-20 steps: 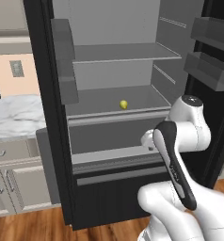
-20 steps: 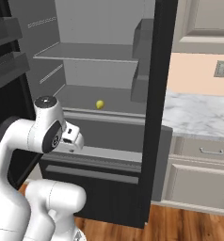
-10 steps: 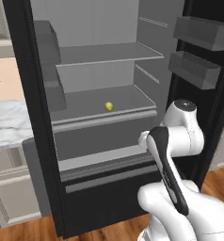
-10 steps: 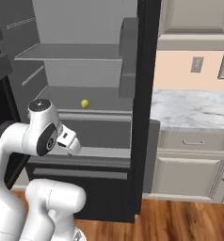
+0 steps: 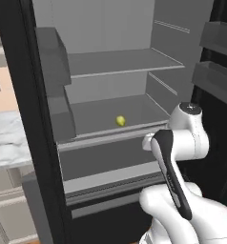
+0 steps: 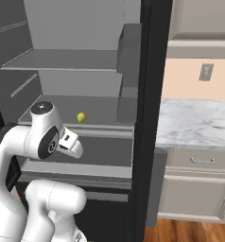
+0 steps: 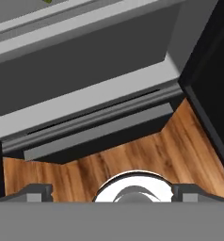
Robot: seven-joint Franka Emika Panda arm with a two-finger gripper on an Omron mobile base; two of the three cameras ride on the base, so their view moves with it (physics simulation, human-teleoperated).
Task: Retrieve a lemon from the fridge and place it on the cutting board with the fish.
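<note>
The arm [image 5: 182, 157] was glossy white with rounded, bulbous links. A long black panel ran down one link, and dark grey round caps covered its joints [image 6: 41, 108]. The two finger tips [image 7: 36, 192] were dark grey.

Black fridge, grey inside, one yellow-green spot

The fridge [image 5: 20, 95] has a black frame and plain grey shelves; the lemon [image 5: 120, 120] is yellow-green. The countertop [image 6: 194, 125] is white marble with grey veins, the wall [image 6: 190, 78] peach, the cabinets [image 6: 194, 189] beige-grey, the floor [image 7: 147, 155] striped brown wood.
</note>
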